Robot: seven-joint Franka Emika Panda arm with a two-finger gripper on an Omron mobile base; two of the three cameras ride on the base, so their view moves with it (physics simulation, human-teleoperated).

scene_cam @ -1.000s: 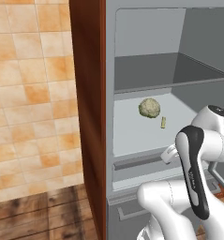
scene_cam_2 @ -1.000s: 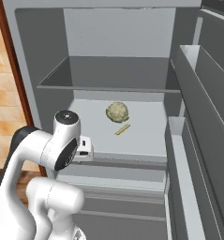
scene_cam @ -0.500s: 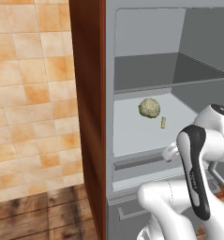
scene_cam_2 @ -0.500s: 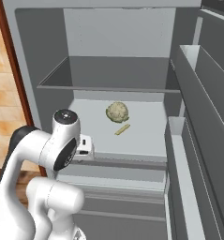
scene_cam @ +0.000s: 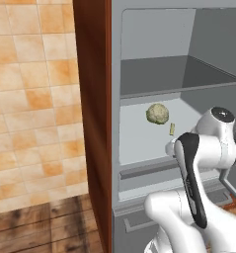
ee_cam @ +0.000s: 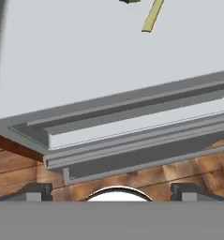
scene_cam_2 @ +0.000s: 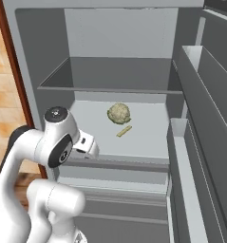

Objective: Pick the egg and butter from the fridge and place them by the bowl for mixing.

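Hanging just outside the tall grey fridge (scene_cam_2: pixel 191 95), my two-finger pincer (ee_cam: pixel 113 191) stands wide, its dark tips far apart at either side of the hand view with nothing between them. Below the tips I see the stepped grey front lip of the pale fridge shelf (ee_cam: pixel 85 70) and, under that, brown wood-plank floor (ee_cam: pixel 19 173). Ahead of the pincer, well beyond the shelf lip and a little to the right, lies the butter (ee_cam: pixel 152 16): a thin, short, pale-yellow stick, flat on the shelf and lying aslant. In the right base view that same slender butter bar (scene_cam_2: pixel 124 131) rests on the middle shelf, just in front of a larger greenish-white, bumpy round lump (scene_cam_2: pixel 119 114), near it but whether they touch I cannot tell. In the left base view the stick (scene_cam: pixel 172 129) sits just to the right of the lump (scene_cam: pixel 157 113), just clear of my white arm. A dark green edge of the lump shows at the top of the hand view, beside the stick's far end.
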